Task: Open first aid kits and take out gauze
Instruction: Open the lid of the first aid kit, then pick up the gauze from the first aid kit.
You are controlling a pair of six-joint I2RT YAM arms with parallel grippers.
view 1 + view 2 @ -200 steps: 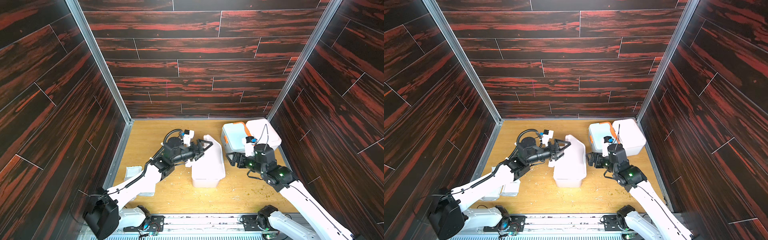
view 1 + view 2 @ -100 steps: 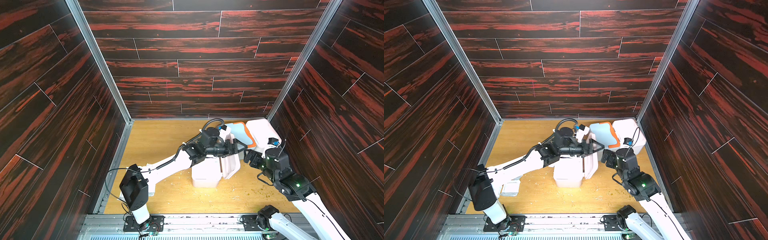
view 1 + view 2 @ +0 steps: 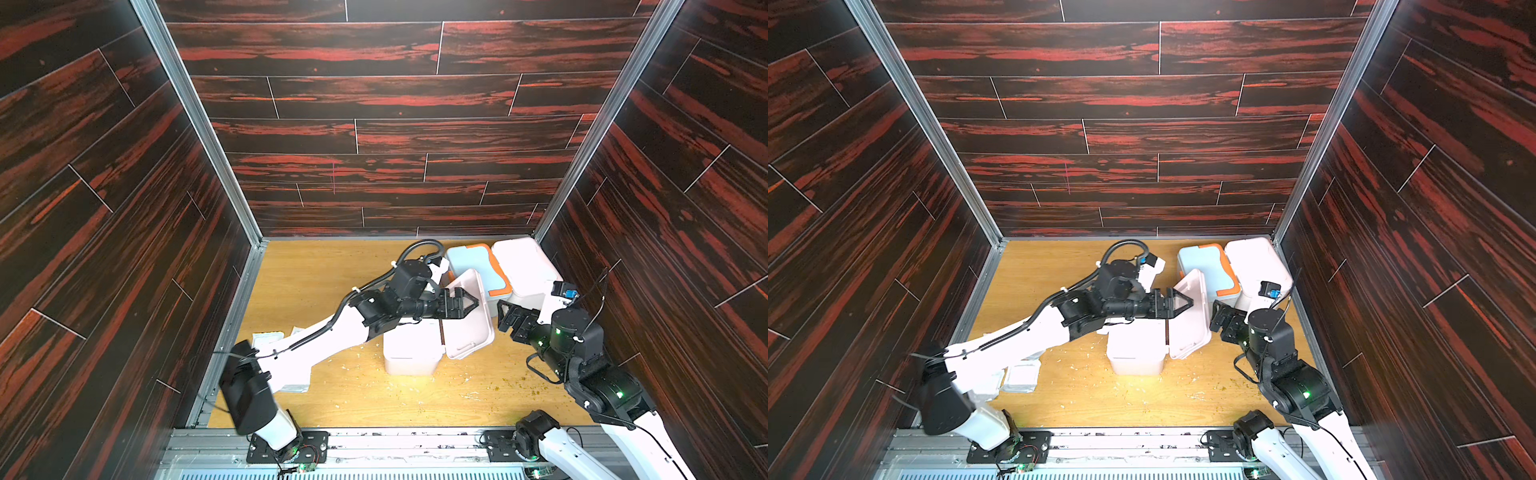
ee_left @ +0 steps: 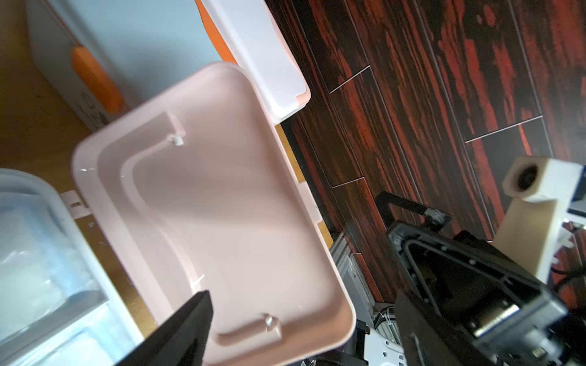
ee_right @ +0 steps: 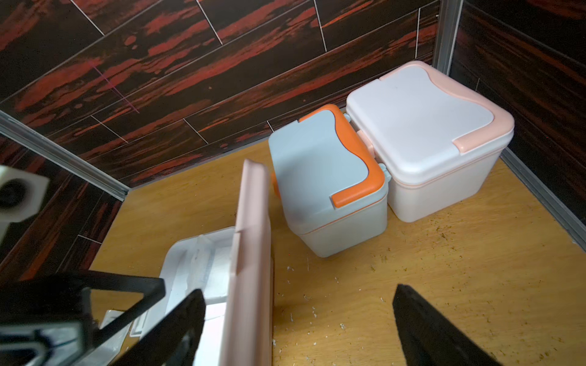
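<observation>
The left jaws stand wide and hold nothing. In both top views they point at the inner face of the raised lid (image 3: 467, 328) (image 3: 1187, 328) of the middle first aid kit (image 3: 411, 353) (image 3: 1136, 353). They are very close to the lid, but I cannot tell if they touch it. The right jaws are also wide and empty, just beside the outer face of the same lid, with a gap between.

The left wrist view adds what the top views do not give. It shows the hollow pink inside of the lid (image 4: 222, 206), one dark finger (image 4: 190, 320) in front of it, and pale blue-white contents (image 4: 35, 253) in the open box, too blurred to name. The right wrist view shows the lid from its edge (image 5: 250, 253), nearly upright and nearer to one of the two spread fingers (image 5: 177, 323).

That view also shows the other two kits most clearly. The blue kit (image 5: 317, 177) (image 3: 478, 266) with the orange handle and the pink-white kit (image 5: 421, 126) (image 3: 525, 266) are both shut and touch side by side in the far right corner of the bench (image 3: 332, 270).

The top views show the gauze (image 3: 270, 338) (image 3: 1021, 376). It is flat white packets on the near left of the bench, partly under the left arm (image 3: 324, 336) and well apart from all three kits.
</observation>
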